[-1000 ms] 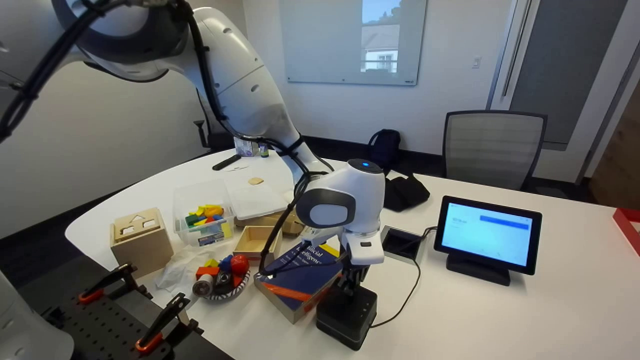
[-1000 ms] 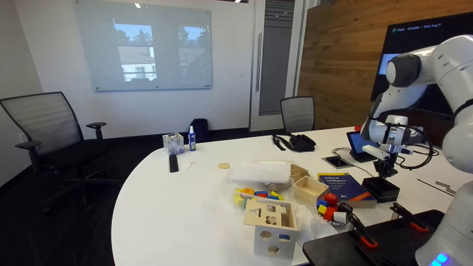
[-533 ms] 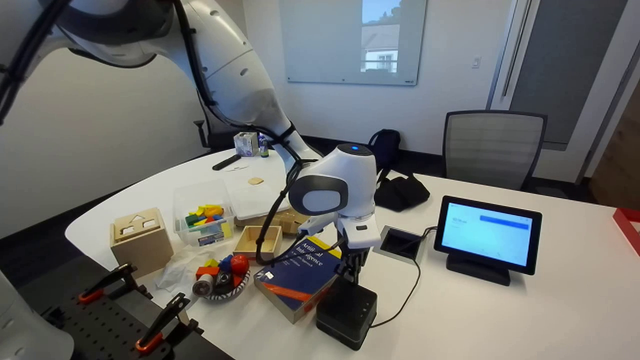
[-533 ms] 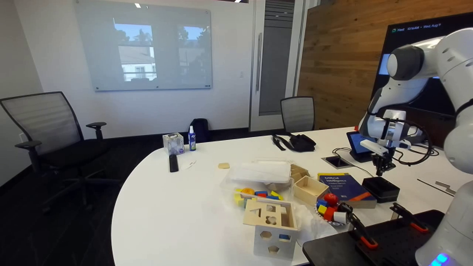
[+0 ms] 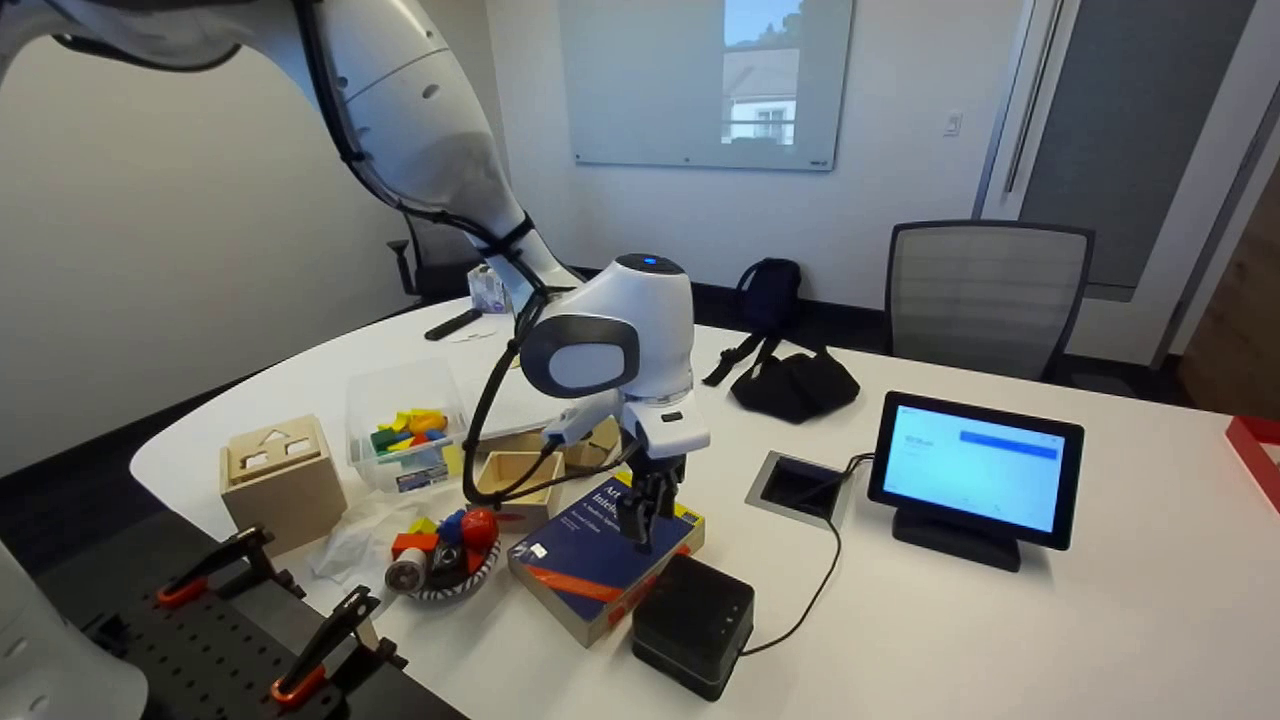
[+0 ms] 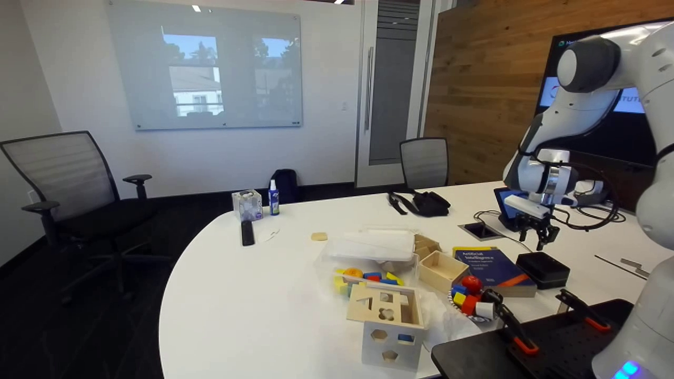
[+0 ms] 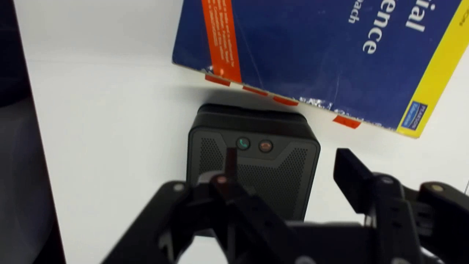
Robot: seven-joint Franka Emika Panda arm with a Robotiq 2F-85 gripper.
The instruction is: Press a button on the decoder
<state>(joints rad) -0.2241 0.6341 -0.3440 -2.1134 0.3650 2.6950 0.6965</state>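
The decoder is a black box lying on the white table beside the blue book, with a thin cable running from it. It also shows in an exterior view. From above, the wrist view shows the decoder with a green phone button and a red phone button near one edge. My gripper hangs above the table next to the decoder, apart from it. Its jaws stand wide with nothing between them. In the wrist view a dark finger overlaps part of the decoder's speaker grille.
The blue book lies close to the decoder's side. A lit tablet stands farther along the table. A bowl of blocks, a wooden tray and a plastic bin are near the book. A cable crosses the table.
My gripper has risen off the decoder's top and shifted away a little. Its jaws have gone from shut to open. The decoder has stayed in place.
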